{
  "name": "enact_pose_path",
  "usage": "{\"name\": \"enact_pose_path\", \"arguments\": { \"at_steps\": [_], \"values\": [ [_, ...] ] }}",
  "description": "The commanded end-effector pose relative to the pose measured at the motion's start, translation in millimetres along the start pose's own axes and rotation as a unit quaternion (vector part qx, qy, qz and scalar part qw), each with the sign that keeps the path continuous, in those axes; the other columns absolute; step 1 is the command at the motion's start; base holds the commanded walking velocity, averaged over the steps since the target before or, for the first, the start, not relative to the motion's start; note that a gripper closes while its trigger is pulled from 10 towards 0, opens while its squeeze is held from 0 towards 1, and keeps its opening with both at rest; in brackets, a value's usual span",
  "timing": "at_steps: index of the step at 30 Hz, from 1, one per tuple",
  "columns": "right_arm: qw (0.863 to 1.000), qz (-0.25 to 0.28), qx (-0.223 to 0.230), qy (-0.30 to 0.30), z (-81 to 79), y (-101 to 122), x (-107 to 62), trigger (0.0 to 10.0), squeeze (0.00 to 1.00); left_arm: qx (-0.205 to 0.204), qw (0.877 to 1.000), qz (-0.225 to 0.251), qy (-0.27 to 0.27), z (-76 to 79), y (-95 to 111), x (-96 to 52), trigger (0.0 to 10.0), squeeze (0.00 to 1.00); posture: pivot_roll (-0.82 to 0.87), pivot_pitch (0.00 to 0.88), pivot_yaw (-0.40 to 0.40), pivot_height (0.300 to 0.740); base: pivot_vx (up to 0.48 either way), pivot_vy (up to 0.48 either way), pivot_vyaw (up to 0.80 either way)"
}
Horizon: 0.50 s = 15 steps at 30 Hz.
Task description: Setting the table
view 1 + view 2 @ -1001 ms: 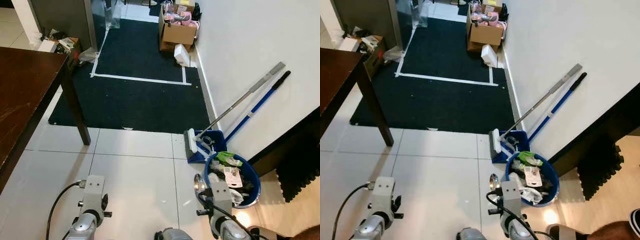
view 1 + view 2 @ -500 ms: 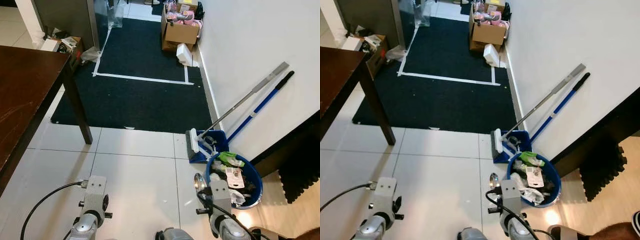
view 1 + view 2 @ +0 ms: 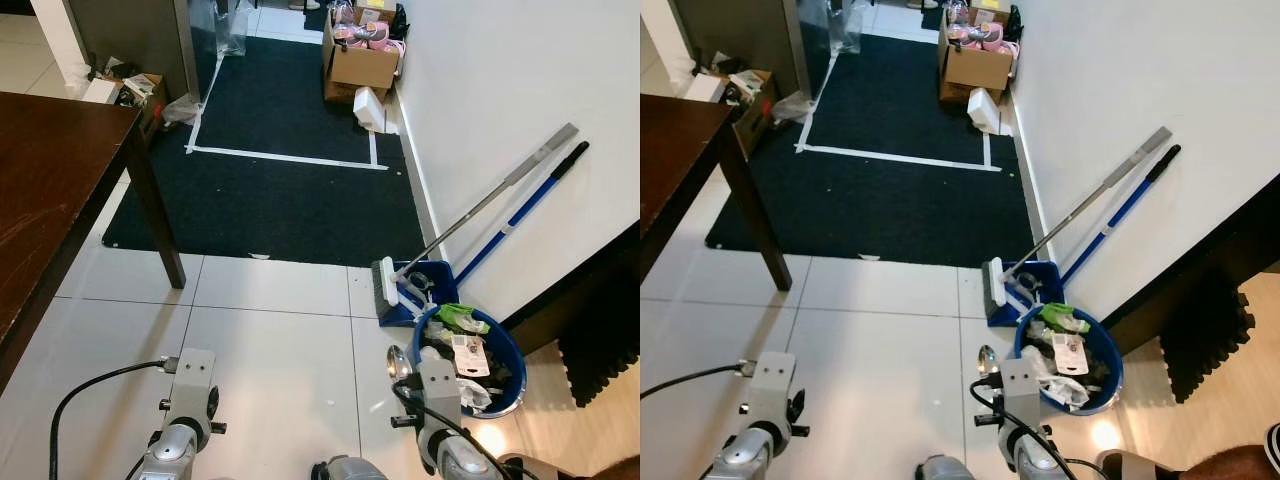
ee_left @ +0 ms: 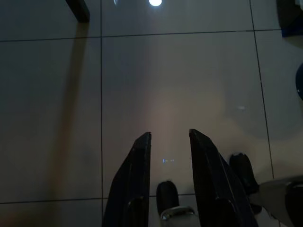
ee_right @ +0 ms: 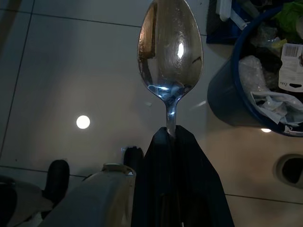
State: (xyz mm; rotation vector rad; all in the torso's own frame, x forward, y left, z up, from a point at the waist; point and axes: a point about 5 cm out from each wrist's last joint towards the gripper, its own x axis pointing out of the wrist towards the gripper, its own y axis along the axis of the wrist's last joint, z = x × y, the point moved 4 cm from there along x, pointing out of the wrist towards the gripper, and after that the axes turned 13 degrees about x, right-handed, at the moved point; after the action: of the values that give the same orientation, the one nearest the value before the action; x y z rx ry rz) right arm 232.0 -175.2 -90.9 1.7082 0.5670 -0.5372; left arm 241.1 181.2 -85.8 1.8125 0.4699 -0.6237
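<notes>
A silver spoon sticks out past my right gripper, which is shut on its handle; the bowl shows above that wrist, low over the white tile floor. My left gripper hangs over bare tiles, open a little, with nothing between its black fingers. The dark wooden table stands to my left, one leg on the tiles by the rug.
A blue bin full of rubbish sits just right of my right arm, with a blue dustpan, broom and mop leaning on the white wall. A dark rug with white tape lies ahead. Cardboard boxes stand at the far wall.
The view has shifted slightly, as the camera moved. Both arms hang much as before, and the spoon stays in the right gripper.
</notes>
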Motion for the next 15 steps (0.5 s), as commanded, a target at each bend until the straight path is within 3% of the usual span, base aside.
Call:
{"name": "enact_pose_path", "arguments": {
  "at_steps": [1, 5, 6, 7, 15],
  "values": [
    [1.0, -0.003, 0.018, -0.003, 2.9, -1.8, -0.8, 0.0, 0.0, 0.002, 1.0, -0.014, -0.005, 3.8, -5.8, -1.0, 10.0, 0.0, 0.06, 0.047, -0.056, 0.74, 0.0, 0.0, 0.0],
    [1.0, -0.003, 0.015, -0.005, 2.9, -0.9, -0.3, 0.0, 0.0, 0.001, 1.0, -0.015, -0.005, 3.4, -6.1, -1.1, 10.0, 0.0, 0.06, 0.046, -0.057, 0.74, 0.0, 0.0, 0.0],
    [1.0, -0.005, 0.009, -0.009, 3.4, -1.1, -0.1, 9.5, 0.0, 0.001, 1.0, -0.015, -0.005, 3.4, -6.6, -1.3, 10.0, 0.0, 0.06, 0.045, -0.057, 0.74, 0.0, 0.0, 0.0],
    [1.0, -0.006, 0.007, -0.01, 3.5, -1.2, 0.0, 10.0, 0.0, 0.001, 1.0, -0.015, -0.005, 3.5, -7.0, -1.5, 10.0, 0.0, 0.06, 0.045, -0.057, 0.74, 0.0, 0.0, 0.0],
    [1.0, -0.007, 0.008, -0.005, 2.1, -0.9, 0.5, 10.0, 0.0, 0.002, 1.0, -0.016, -0.007, 5.1, -7.3, -1.6, 10.0, 0.0, 0.06, 0.044, -0.055, 0.74, 0.0, 0.0, 0.0]
  ]
}}
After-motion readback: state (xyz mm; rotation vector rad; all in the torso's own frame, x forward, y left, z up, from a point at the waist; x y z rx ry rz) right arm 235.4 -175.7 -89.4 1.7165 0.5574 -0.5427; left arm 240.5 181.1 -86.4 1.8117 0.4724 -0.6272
